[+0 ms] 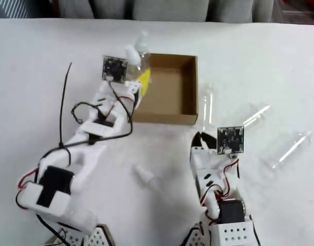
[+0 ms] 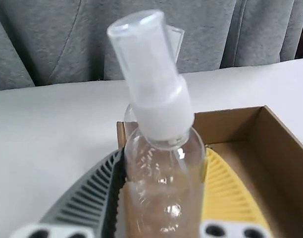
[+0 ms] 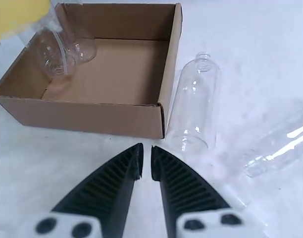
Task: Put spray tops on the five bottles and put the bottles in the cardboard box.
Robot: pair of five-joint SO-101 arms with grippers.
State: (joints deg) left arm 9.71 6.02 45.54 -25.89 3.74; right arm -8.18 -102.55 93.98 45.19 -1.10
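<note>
Over the left wall of the cardboard box (image 1: 196, 87), the left gripper (image 2: 161, 208) is closed on a clear bottle (image 2: 164, 168). Its grey finger and its yellow finger (image 2: 226, 193) press the bottle's two sides. A white spray top (image 2: 151, 74) sits on the bottle, and the bottle leans a little. The left arm is stretched out long from its base at the near corner of the table (image 1: 34, 61).

The right gripper (image 3: 146, 161) is almost closed, with just a thin gap between its black tips. It holds nothing. It points at the front wall of the box, and the right arm is folded up close to its base.

Another bottle (image 3: 196, 104) with no top lies just beside the right wall of the box. Two more bottles (image 1: 252, 115) (image 1: 290, 148) lie farther right. A loose top (image 1: 145, 174) lies between the arms.
</note>
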